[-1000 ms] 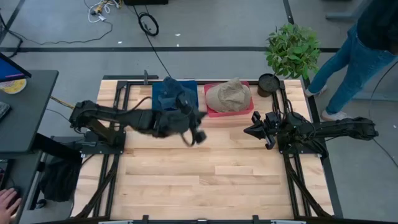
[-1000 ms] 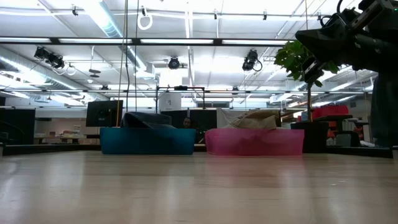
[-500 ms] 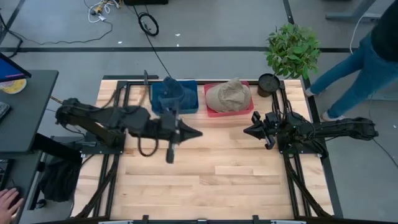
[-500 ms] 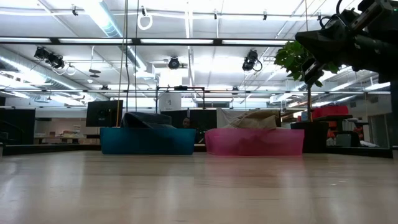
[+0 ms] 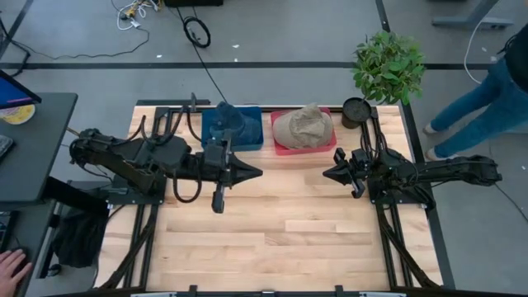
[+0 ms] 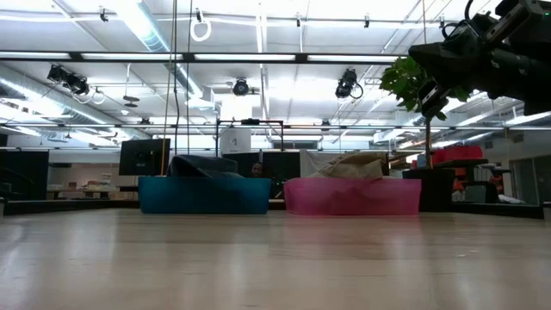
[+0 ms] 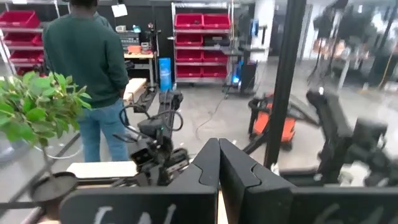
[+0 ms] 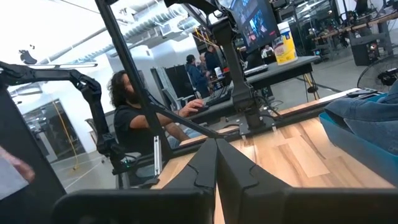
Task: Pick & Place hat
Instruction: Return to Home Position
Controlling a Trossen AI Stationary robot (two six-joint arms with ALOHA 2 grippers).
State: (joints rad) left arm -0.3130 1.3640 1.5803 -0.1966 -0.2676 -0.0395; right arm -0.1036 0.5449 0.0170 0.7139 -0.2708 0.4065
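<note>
Brown cap (image 5: 303,126) is sitting in red bin (image 5: 285,151), blue caps (image 5: 231,125) in blue bin (image 5: 257,124), both at desk (image 5: 280,239) far edge. Left end effector (image 5: 257,173) is hanging just in front of blue bin, fingers pressed together, empty. Right end effector (image 5: 327,174) is likewise closed on nothing.

Risk, imo: left arm's elbow/cables clipping the blue bin on the swing home. Person (image 5: 495,91) is also standing near the plant (image 5: 388,64), close to right arm's reach.

Low view is showing caps poking above bin walls but no left arm. High view is showing both arms.
</note>
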